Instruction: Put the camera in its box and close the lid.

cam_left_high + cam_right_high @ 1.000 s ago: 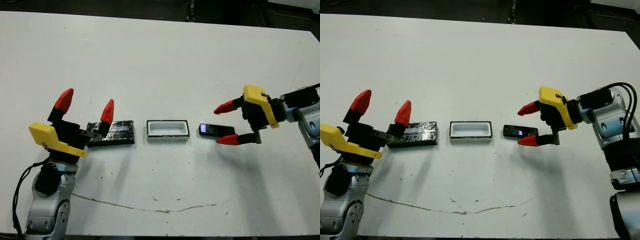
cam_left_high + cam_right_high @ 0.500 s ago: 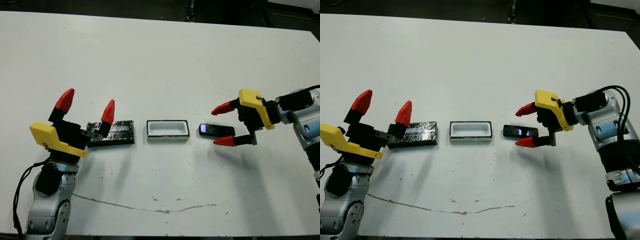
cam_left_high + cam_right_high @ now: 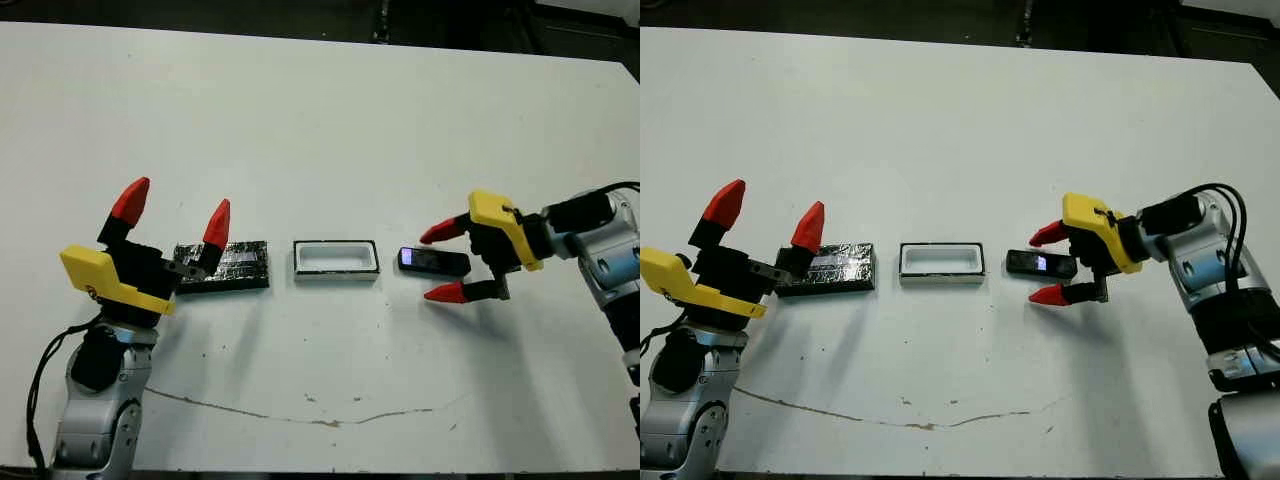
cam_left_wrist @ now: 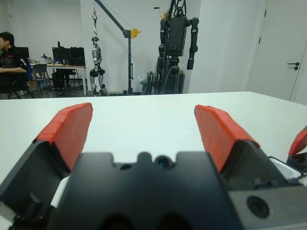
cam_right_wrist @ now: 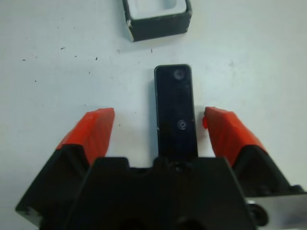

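While open, R end effector [image 3: 442, 263] straddles camera [image 3: 433, 261]

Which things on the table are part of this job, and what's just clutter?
Job:
camera, between the open right hand fingers
box, white inside
lid, by the open left hand

Clutter:
nothing else on the white table

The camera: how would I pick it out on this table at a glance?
Three things lie in a row across the white table. The camera is the rightmost, between the open fingers of the right tool. It is a narrow black bar with a bluish glint, unlike the white-lined box or crinkly lid.
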{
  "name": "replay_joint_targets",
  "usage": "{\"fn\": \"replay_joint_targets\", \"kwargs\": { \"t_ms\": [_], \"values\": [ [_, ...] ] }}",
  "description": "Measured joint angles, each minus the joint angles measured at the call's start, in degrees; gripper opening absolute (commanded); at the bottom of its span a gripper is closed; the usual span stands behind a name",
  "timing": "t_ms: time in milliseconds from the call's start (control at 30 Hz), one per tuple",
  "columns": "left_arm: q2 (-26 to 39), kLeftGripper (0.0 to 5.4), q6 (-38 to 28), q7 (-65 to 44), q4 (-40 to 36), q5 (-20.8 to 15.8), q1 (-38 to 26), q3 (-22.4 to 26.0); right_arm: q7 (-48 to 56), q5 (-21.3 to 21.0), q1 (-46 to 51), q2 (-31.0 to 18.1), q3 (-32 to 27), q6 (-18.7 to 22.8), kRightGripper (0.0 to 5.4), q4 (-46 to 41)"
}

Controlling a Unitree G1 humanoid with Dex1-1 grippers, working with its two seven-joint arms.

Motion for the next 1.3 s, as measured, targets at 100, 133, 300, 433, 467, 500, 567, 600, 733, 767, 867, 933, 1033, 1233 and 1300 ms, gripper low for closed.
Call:
{"fn": "replay_joint_targets", "kwargs": {
  "t_ms": [100,133,300,433,467,500,567,600,733,767,867,933,1033,1233,1300],
  "values": [
    [0.00,5.40,0.03,-0.01,-0.03,0.00,0.02,-0.05,-0.79,0.12,0.47,0.19,-0.40,-0.02,4.00,-0.41],
    [-0.01,5.40,0.03,-0.02,-0.03,-0.01,0.03,-0.06,-1.14,0.17,0.66,0.31,-0.60,-0.18,3.81,-0.51],
    [-0.02,5.40,0.04,-0.01,-0.03,-0.01,0.06,-0.24,-3.55,1.25,2.47,1.62,-2.39,-3.08,3.13,-0.58],
    [-0.04,5.40,0.03,0.03,-0.03,0.01,0.08,-0.27,-4.25,1.61,3.16,2.23,-3.13,-4.61,2.53,-0.08],
    [-0.05,5.40,0.03,0.04,-0.03,0.00,0.08,-0.27,-4.36,1.61,3.17,2.24,-3.13,-4.61,2.39,-0.08],
    [-0.05,5.40,0.04,0.05,-0.03,0.00,0.09,-0.27,-4.54,1.61,3.17,2.24,-3.13,-4.58,2.22,-0.10],
    [-0.05,5.40,0.19,0.06,-0.06,0.00,0.12,-0.28,-4.85,1.61,3.17,2.24,-3.13,-4.56,1.95,-0.12],
    [-0.06,5.40,0.22,0.07,-0.07,0.00,0.17,-0.28,-4.93,1.61,3.18,2.24,-3.14,-4.56,1.80,-0.13],
    [-0.06,5.40,0.23,0.07,-0.08,0.00,0.24,-0.30,-4.97,1.77,3.27,2.24,-3.27,-4.57,1.65,-0.20],
    [-0.08,5.40,0.23,0.07,-0.08,0.01,0.25,-0.30,-5.01,1.77,3.32,2.24,-3.34,-4.57,1.65,-0.21],
    [-0.12,5.40,0.23,0.09,-0.08,0.05,0.26,-0.32,-5.20,1.77,3.34,2.22,-3.44,-4.41,1.65,-0.63],
    [-0.17,5.40,0.23,0.24,-0.08,0.06,0.27,-0.32,-5.21,1.76,3.33,2.19,-3.51,-3.19,1.65,-1.06],
    [-0.21,5.40,0.23,0.32,-0.08,0.04,0.32,-0.32,-5.29,1.75,3.32,2.05,-3.85,-2.39,1.65,-1.50],
    [-0.21,5.40,0.22,0.32,-0.07,0.05,0.36,-0.29,-6.92,2.97,0.31,1.96,-7.32,-0.76,1.65,-2.39],
    [-0.21,5.40,0.20,0.33,-0.07,0.07,0.42,-0.27,-6.89,5.00,-2.23,2.08,-8.74,2.51,1.65,-2.11]
  ]
}}
